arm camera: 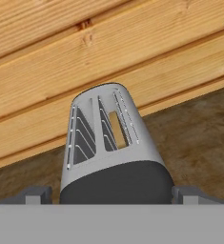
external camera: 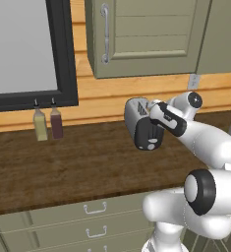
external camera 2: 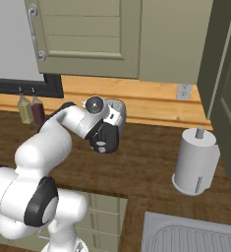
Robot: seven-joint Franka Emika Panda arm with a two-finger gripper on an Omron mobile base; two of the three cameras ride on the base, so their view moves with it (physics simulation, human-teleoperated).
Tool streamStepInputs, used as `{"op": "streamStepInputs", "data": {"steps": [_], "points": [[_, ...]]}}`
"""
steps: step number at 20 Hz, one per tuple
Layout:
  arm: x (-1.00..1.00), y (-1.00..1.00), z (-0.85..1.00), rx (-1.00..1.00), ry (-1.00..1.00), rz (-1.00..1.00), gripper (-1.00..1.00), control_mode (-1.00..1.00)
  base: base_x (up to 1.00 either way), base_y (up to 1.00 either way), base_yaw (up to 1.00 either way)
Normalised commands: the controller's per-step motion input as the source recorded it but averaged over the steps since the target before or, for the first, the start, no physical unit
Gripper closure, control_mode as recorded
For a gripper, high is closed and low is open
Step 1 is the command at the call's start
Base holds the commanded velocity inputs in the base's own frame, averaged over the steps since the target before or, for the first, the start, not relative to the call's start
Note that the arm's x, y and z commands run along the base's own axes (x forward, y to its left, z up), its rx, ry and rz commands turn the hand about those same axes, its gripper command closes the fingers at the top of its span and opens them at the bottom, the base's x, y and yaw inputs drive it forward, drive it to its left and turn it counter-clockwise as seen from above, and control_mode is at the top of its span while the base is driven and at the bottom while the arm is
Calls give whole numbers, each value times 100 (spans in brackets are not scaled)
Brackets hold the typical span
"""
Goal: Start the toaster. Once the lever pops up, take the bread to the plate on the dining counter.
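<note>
The silver-grey toaster (external camera: 136,112) stands on the wooden counter (external camera: 77,162) against the plank wall, its black end panel (external camera: 149,136) facing the robot. In the hand view the toaster (arm camera: 108,143) lies just ahead, and the tan bread (arm camera: 117,128) shows down inside one top slot. My gripper (arm camera: 111,193) is open, one fingertip (arm camera: 35,193) on each side of the black end and neither touching it. From the right base view the hand hangs over the near end of the toaster (external camera 2: 116,114). The plate and the dining counter are out of view.
Two bottles (external camera: 40,125) (external camera: 56,123) stand at the wall to the toaster's left, under a dark-framed window. A paper towel roll (external camera 2: 195,160) and a sink (external camera 2: 195,236) are to the right. Wall cabinets (external camera: 146,34) hang overhead. Drawers (external camera: 95,209) front the counter.
</note>
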Motion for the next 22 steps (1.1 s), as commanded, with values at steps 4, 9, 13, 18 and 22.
{"op": "streamStepInputs", "data": {"steps": [4,9,13,18,22], "points": [[0,0,0,0,0,0,-100,-100,0,0,0],[0,0,0,0,0,0,-100,-100,0,0,0],[0,0,0,0,0,0,-100,-100,0,0,0],[0,0,0,0,0,0,-100,-100,0,0,0],[0,0,0,0,0,0,-100,-100,0,0,0]]}}
